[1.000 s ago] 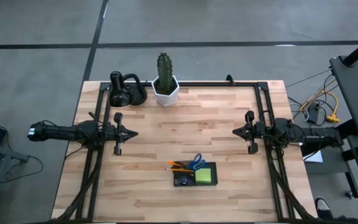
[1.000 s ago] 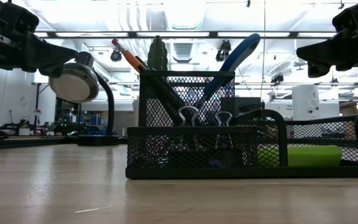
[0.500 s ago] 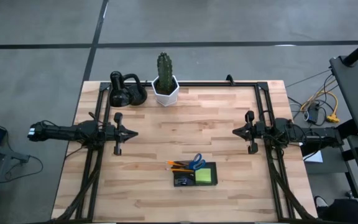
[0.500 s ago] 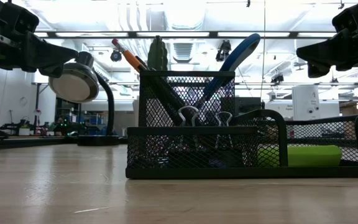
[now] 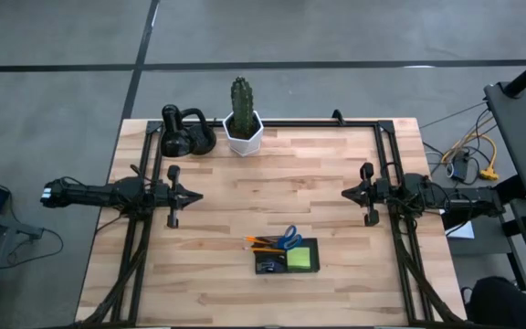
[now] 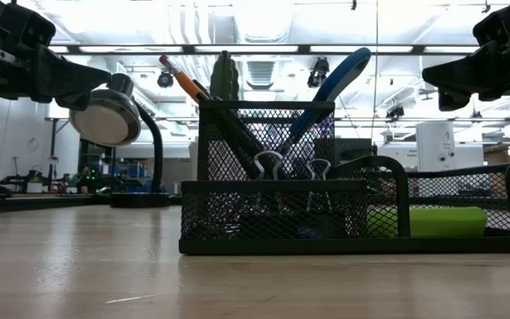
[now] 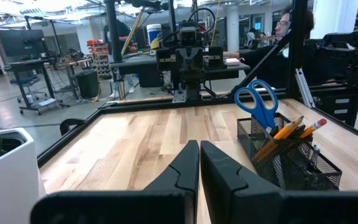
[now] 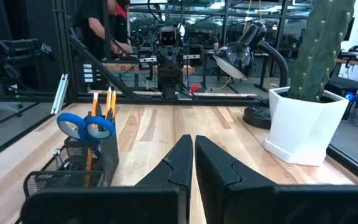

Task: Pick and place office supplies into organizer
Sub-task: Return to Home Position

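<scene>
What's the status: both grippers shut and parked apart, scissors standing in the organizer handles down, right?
Not quite: the left wrist view shows the scissors in the organizer with handles up, not down. The left gripper and right gripper are indeed shut, parked apart.

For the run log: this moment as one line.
left gripper: shut, empty, left side | right gripper: shut, empty, right side | blue scissors, pencils, sticky pad: in mesh organizer

Left arm (image 5: 108,194) and right arm (image 5: 436,196) are finished matte black throughout. Left gripper (image 5: 190,196) and right gripper (image 5: 345,193) are built with wedge-shaped fingers (image 7: 182,171), tapered and notched along the inner edges. Crossbar fitted behind each.
</scene>
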Robot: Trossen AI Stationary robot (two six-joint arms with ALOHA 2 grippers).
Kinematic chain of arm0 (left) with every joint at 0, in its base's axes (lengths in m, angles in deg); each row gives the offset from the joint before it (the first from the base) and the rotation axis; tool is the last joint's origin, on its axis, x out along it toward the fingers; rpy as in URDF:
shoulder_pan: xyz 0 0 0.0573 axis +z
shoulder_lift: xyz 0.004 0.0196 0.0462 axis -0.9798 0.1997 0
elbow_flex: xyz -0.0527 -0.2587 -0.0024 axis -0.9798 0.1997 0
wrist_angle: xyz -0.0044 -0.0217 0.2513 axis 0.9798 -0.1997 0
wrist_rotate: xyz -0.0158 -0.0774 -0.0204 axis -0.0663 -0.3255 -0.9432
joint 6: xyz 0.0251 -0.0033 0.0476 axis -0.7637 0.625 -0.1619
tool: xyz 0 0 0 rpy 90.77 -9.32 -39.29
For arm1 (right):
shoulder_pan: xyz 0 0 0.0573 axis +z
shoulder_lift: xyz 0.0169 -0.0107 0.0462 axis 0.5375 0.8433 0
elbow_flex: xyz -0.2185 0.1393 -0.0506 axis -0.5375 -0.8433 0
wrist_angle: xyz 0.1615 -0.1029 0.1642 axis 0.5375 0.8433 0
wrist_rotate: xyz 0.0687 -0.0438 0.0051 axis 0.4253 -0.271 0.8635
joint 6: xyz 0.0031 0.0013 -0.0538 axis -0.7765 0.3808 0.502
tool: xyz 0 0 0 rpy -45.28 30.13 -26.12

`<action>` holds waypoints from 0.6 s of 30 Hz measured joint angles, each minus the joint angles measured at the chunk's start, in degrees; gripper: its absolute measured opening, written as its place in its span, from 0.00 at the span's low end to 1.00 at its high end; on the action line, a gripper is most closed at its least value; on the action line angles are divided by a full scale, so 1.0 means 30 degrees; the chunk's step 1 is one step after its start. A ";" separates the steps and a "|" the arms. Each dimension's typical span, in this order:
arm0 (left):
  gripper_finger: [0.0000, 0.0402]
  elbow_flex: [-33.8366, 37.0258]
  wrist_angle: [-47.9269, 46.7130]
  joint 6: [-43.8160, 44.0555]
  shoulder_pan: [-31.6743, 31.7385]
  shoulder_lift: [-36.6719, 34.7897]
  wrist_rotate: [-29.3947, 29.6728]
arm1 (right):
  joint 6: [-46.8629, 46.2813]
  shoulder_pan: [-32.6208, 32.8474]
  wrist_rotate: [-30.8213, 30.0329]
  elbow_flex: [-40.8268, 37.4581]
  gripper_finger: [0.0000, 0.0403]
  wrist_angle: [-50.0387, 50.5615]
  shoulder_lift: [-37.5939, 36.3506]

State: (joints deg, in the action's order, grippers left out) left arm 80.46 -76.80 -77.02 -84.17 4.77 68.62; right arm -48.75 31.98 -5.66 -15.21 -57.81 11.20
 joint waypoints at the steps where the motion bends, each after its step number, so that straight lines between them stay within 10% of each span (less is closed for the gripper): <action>1: 0.00 0.0000 0.0000 0.0000 -0.0007 0.0000 0.0000 | -0.0001 -0.0001 -0.0001 0.0000 0.02 -0.0004 0.0000; 18: 0.00 0.0000 -0.0001 -0.0006 -0.0006 -0.0006 -0.0007 | -0.0001 -0.0002 0.0000 0.0000 0.02 -0.0004 0.0000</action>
State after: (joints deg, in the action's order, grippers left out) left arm 80.46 -76.81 -77.04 -84.19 4.75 68.60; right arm -48.75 31.98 -5.66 -15.21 -57.82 11.20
